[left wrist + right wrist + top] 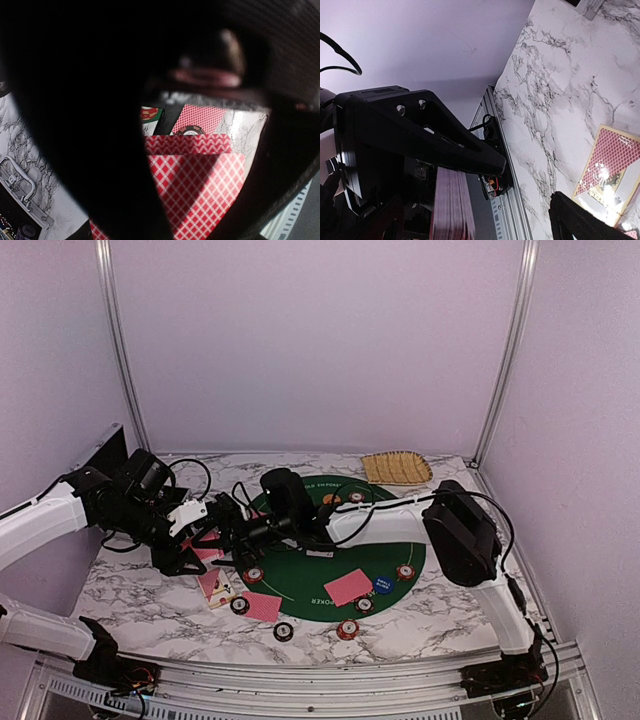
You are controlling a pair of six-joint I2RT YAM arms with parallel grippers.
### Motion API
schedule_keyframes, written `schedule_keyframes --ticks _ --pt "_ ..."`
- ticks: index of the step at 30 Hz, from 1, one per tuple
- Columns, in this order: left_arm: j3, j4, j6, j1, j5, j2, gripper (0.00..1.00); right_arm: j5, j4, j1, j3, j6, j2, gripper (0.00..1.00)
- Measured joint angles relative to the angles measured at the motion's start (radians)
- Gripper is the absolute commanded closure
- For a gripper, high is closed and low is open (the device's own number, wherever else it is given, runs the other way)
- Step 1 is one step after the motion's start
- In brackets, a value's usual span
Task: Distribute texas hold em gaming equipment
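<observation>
Clamping the card deck (195, 185) in your left claw (200, 548) beside the green mat (305, 585), you're pointing the wide-open right claw (232, 530) at it, probably to peel cards off for dealing.

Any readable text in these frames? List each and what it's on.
"POKER": near rim of mat, upside down in the top view.
Too small to read: white lettering on far rim of mat; white lettering on blue button.
Blurred: lettering on chip, left wrist view.
No text on backs of cards, pattern only.
</observation>
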State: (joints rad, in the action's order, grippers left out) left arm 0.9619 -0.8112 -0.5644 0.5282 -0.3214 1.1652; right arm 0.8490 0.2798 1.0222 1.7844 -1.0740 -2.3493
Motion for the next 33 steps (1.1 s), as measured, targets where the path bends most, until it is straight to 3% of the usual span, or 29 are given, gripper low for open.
schedule_keyframes --ticks 8,15,20,33 --pt "0.000 0.000 0.000 0.000 0.000 0.000 1.00 0.006 -0.005 0.013 0.072 -0.026 -0.059 0.01" --pt "0.000 0.000 0.000 0.000 0.000 0.000 1.00 -0.002 -0.031 0.010 0.091 -0.031 -0.082 0.09" --pt "-0.002 -0.002 0.000 0.000 0.005 0.000 1.00 -0.003 0.013 0.001 0.041 -0.054 -0.061 0.18" --pt "-0.009 0.006 0.000 0.000 0.009 0.000 1.00 -0.004 0.078 -0.041 -0.103 -0.075 0.027 0.27"
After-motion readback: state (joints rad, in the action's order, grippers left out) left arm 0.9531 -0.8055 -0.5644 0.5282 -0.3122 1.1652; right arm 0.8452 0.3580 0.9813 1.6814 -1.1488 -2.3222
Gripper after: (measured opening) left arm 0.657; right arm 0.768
